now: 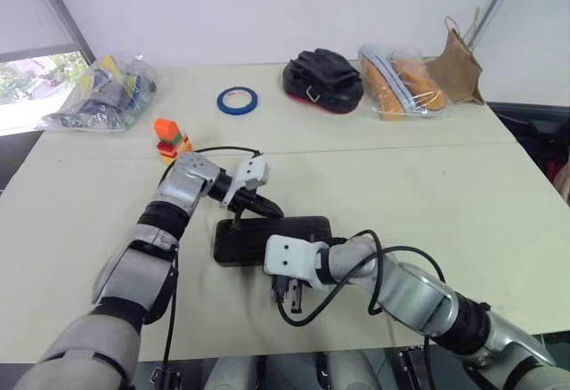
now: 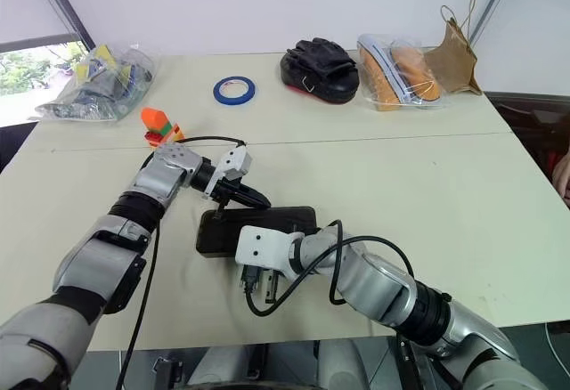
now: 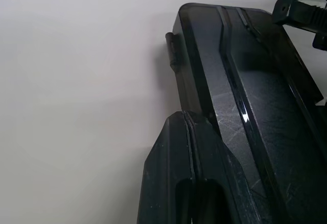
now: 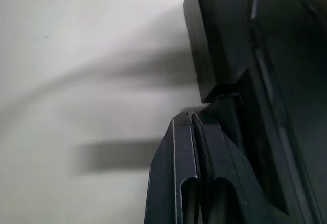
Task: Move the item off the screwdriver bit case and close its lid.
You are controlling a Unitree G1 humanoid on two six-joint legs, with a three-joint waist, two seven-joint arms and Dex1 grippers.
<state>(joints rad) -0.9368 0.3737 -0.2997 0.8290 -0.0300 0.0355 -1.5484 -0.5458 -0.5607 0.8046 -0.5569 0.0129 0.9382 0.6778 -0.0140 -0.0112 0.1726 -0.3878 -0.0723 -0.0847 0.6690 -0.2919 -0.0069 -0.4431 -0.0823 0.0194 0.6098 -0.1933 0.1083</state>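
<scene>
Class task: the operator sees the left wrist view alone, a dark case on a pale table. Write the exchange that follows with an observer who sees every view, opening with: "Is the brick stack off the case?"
Observer: Yes. The brick stack stands on the table beyond the left arm, apart from the case.
Operator: Is the lid down?
Observer: It looks so; the case lies flat and dark, with no rows of bits showing.
Operator: Where is the right tool?
Observer: The right tool is shut, at the case's near edge.
Operator: And my left tool?
Observer: The left tool is shut, at the case's far edge.
</scene>
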